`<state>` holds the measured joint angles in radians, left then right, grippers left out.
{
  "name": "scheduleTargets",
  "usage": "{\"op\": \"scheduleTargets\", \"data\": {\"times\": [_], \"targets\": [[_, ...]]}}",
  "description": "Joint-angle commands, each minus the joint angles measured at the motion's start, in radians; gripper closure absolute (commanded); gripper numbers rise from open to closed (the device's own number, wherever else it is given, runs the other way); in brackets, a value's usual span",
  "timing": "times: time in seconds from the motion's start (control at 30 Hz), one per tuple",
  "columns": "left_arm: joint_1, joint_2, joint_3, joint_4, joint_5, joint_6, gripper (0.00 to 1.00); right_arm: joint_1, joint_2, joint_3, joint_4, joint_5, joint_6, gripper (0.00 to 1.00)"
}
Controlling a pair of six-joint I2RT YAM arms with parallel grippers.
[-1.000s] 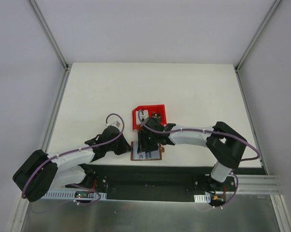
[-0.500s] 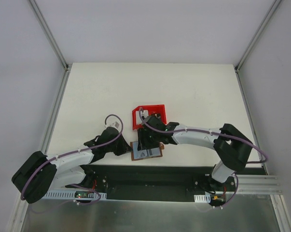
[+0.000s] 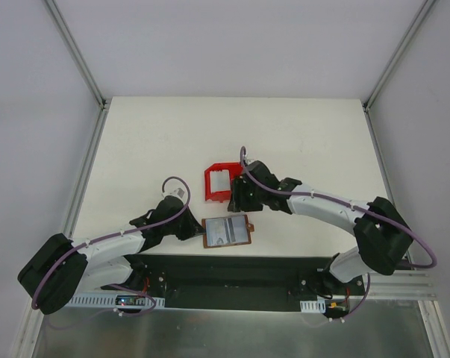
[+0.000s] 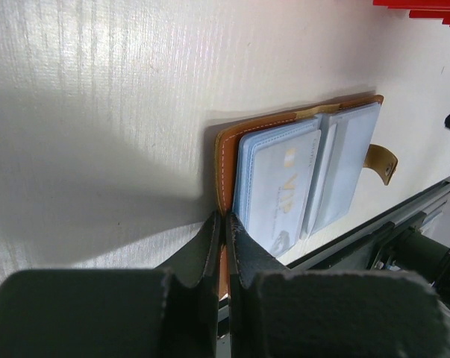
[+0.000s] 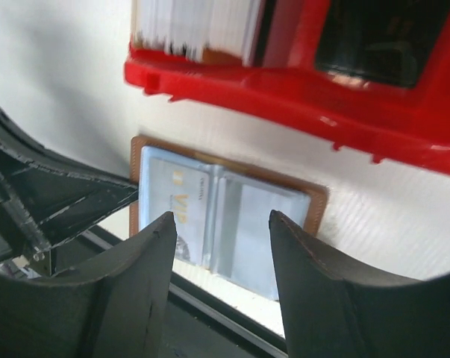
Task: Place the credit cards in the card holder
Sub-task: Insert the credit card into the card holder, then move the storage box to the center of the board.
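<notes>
The open holder (image 3: 227, 232) lies flat near the desk's (image 3: 150, 149) 6 o'clock edge. One pale card (image 4: 277, 186) sits in its left pocket. The left claw (image 4: 225, 235) is closed on the holder's 9 o'clock edge, pinning it down. The right claw (image 5: 219, 231) was over the holder a moment ago. It has pulled back toward 12 o'clock and now hangs open and empty beside the red bin (image 3: 210, 188). That card looks delivered. More cards (image 5: 195, 26) stand in the bin, probably next, and only the bin's wall is in the way.
</notes>
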<state>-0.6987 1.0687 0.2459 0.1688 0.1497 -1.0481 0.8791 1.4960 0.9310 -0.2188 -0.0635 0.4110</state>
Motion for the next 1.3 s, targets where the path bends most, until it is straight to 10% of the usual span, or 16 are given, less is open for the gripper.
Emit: {"op": "scheduleTargets", "data": {"times": [0.0, 0.73, 1.27], "targets": [[0.005, 0.000, 0.000, 0.015, -0.007, -0.003, 1.00, -0.052, 0.009, 0.022, -0.019, 0.004, -0.060, 0.44], [0.005, 0.039, 0.021, 0.015, -0.012, 0.007, 1.00, -0.161, 0.126, 0.141, -0.036, -0.090, -0.178, 0.43], [0.005, 0.040, 0.030, 0.012, -0.004, 0.008, 1.00, 0.044, 0.004, -0.092, 0.209, -0.170, 0.104, 0.43]]}}
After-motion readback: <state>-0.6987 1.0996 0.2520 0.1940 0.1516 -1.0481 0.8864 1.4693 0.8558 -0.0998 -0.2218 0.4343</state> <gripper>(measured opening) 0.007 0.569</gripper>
